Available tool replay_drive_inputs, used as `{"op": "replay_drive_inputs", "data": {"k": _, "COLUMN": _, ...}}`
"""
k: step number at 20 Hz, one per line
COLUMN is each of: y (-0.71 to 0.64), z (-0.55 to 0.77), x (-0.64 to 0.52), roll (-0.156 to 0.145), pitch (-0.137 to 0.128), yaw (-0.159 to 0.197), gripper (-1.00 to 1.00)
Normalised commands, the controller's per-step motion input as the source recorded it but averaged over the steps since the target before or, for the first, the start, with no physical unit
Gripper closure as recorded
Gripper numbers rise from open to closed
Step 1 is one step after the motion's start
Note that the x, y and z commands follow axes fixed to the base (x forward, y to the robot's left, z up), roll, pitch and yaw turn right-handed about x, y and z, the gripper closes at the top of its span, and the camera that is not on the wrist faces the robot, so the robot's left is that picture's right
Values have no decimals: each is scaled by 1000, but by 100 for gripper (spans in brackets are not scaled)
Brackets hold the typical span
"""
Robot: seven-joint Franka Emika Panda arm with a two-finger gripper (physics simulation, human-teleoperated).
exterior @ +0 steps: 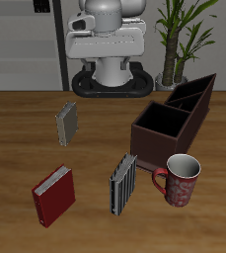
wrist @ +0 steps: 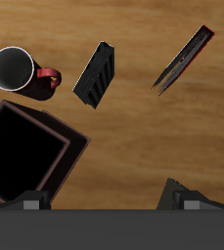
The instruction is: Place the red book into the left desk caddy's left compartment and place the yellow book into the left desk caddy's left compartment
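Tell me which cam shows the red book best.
Exterior view: the red book lies fully visible, cover and pale page edge, near the table's front edge. Wrist view catches it only edge-on, as a thin sliver.

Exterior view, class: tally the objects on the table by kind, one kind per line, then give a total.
Books: 3, red book, plain beige book, striped book
Caddies: 2
Mugs: 1
Total: 6

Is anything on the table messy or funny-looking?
Nothing is spilled or broken. The red book, plain beige book and striped book sit scattered at odd angles, none in a caddy. The mug stands upright.
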Motion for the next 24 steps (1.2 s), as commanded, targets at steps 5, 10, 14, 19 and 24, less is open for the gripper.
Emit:
{"op": "replay_drive_inputs", "data": {"k": 5, "y": -340, "z": 52, "x": 191, "roll": -17, "pitch": -17, "yaw": 12, "gripper": -100}}
{"op": "replay_drive_inputs", "data": {"k": 10, "y": -452, "z": 48, "x": 355, "roll": -20, "pitch": 7, "yaw": 13, "gripper": -100}}
{"op": "replay_drive_inputs", "data": {"k": 14, "y": -306, "z": 110, "x": 324, "roll": -18, "pitch": -37, "yaw": 24, "gripper": -100}}
{"op": "replay_drive_inputs", "data": {"k": 19, "y": -193, "z": 20, "x": 378, "roll": -37, "pitch": -11, "yaw": -28, "gripper": -100}}
{"op": "replay_drive_inputs", "data": {"k": 24, "y": -179, "z": -19, "x": 354, "roll": -22, "pitch": -12, "yaw": 12, "gripper": -100}}
